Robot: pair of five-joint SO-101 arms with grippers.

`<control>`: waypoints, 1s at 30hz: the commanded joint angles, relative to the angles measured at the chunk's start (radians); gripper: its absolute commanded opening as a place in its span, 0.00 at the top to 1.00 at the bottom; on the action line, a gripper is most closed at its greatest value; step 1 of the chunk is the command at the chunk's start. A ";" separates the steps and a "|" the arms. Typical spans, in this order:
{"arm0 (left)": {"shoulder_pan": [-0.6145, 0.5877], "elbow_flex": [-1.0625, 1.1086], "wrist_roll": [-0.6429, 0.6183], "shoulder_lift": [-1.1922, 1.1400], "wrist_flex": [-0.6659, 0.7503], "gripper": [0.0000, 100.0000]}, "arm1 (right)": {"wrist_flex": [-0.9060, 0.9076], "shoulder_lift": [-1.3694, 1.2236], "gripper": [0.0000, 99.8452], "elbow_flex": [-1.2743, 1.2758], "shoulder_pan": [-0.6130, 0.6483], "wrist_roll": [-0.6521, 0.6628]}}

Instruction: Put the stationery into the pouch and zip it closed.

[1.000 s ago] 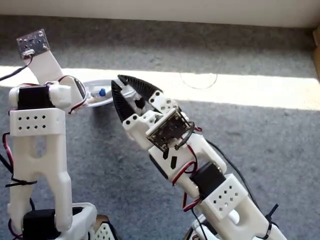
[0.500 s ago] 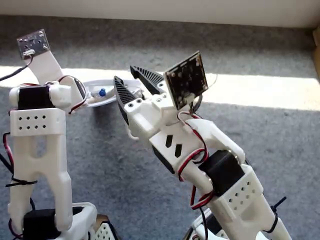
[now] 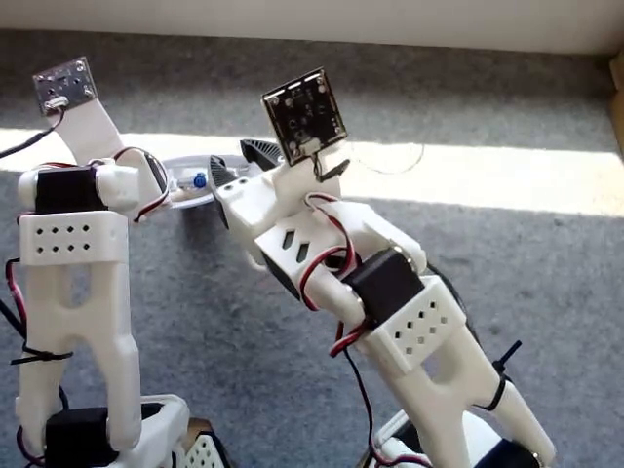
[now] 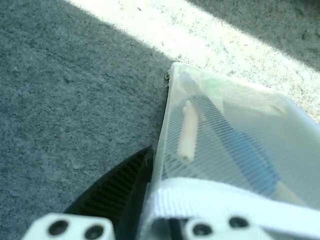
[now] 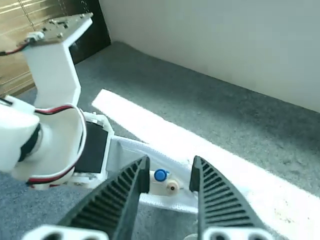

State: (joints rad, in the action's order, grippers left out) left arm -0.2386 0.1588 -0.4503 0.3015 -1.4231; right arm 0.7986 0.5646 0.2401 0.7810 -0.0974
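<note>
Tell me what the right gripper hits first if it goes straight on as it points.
Most likely the pouch, near the blue item in it: that end lies in line beyond the open right gripper, though depth is unclear.

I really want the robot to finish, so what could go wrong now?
1. The blue-capped pen and a white piece beside it sit right at the end of the pouch, just ahead of the open right gripper. They might slide out or block the zip.
2. The left gripper pinches the pouch at one edge. A hard tug might pull it free.
</note>
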 commanded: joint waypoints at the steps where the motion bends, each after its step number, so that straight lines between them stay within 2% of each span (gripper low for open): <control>1: -0.016 0.005 0.011 -0.016 0.012 0.96 | 0.005 -0.010 0.87 -0.061 0.005 -0.006; 23: -0.016 0.005 0.011 -0.016 0.015 0.96 | 0.097 -0.054 0.87 -0.059 0.010 0.054; 30: -0.016 0.005 0.011 -0.016 0.015 0.96 | 0.128 -0.053 0.87 -0.059 0.056 0.055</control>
State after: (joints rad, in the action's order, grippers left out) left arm -0.2386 0.1588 -0.4503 0.3015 -1.4231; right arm 0.8999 0.5002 0.2248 0.8132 -0.0529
